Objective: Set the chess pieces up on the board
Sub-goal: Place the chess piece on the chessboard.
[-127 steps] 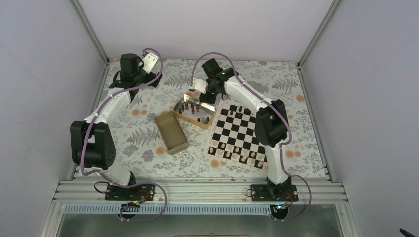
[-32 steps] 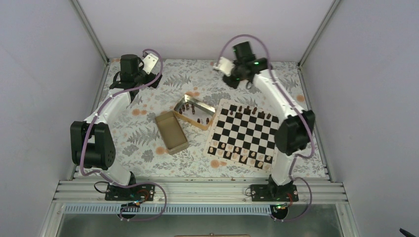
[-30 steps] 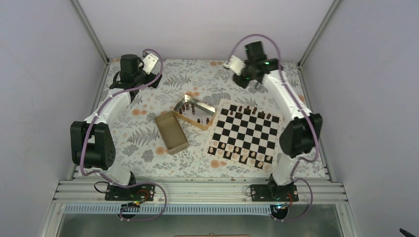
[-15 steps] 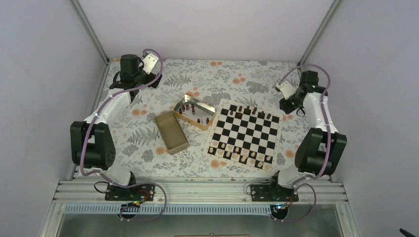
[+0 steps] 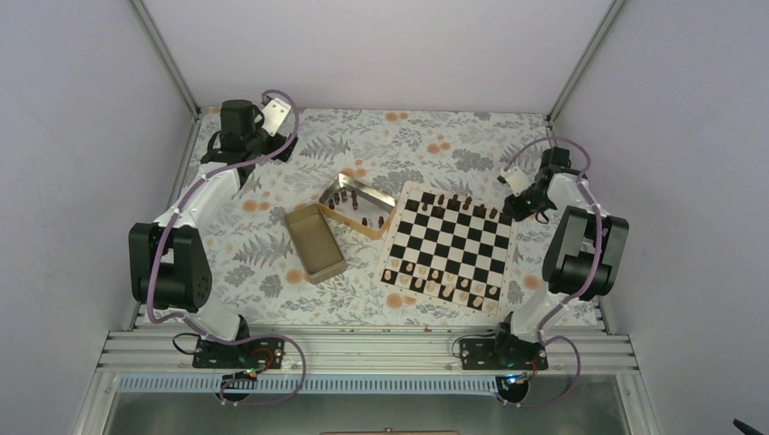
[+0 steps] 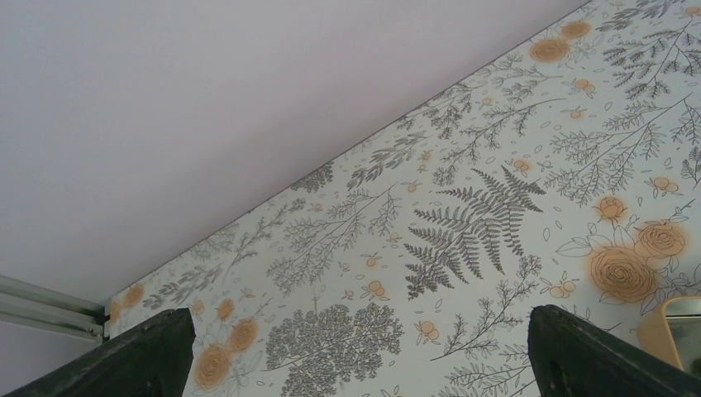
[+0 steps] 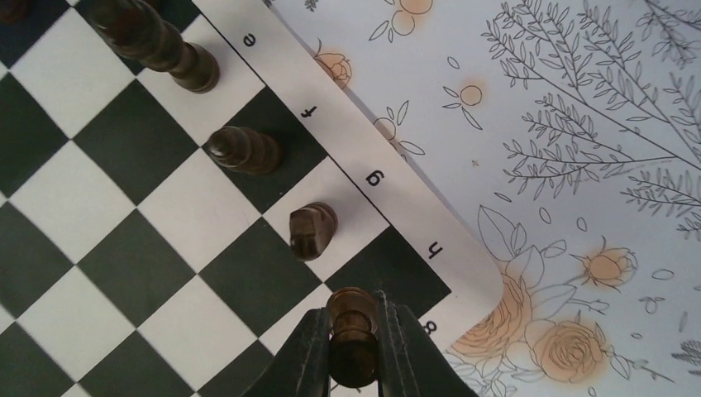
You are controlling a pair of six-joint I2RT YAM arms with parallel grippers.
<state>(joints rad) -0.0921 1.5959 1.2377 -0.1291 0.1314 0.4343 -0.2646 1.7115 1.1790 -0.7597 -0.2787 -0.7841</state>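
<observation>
**Bright, even light on every feed**

I see soft white light from above, with no harsh patches. The chess pieces [image 7: 245, 150] throw only faint, short shadows on the board [image 7: 50, 219]. The golden tin [image 5: 370, 188] glints along its rim. Overhead detail is small; both wrist views look crisp

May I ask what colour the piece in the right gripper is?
Dark brown; the piece shows best in right wrist view.

Left pincer [image 6: 357, 331] gapes wide, arm stretched far; right pincer [image 7: 353, 314] pinches a dark chess piece [image 7: 352, 351], elbow folded.
</observation>
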